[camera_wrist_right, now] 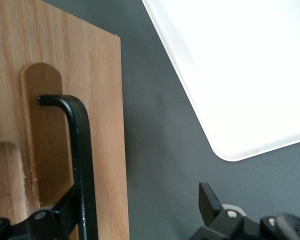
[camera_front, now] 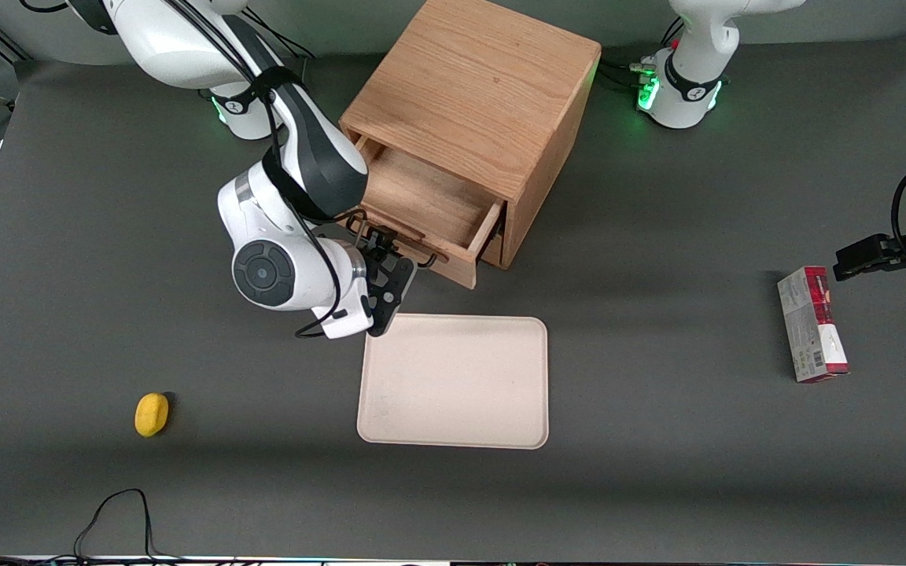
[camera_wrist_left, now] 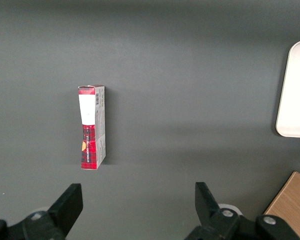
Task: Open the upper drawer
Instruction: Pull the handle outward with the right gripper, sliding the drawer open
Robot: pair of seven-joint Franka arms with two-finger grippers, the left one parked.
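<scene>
The light oak cabinet (camera_front: 484, 86) stands at the middle back of the table. Its upper drawer (camera_front: 421, 196) is pulled out, and its empty wooden inside shows. The drawer front (camera_wrist_right: 102, 100) carries a thin black bar handle (camera_wrist_right: 82, 150), which also shows in the front view (camera_front: 410, 245). My right gripper (camera_front: 390, 271) is in front of the drawer, at the handle. In the right wrist view the gripper (camera_wrist_right: 135, 207) is open. The handle lies between the fingers, close against one of them, and the other finger (camera_wrist_right: 209, 200) is well apart over the grey table. The lower drawer is hidden under the upper one.
A beige tray (camera_front: 453, 381) lies just nearer the front camera than the drawer, also seen in the right wrist view (camera_wrist_right: 240, 65). A yellow object (camera_front: 152, 414) lies toward the working arm's end. A red and white box (camera_front: 812, 324) lies toward the parked arm's end.
</scene>
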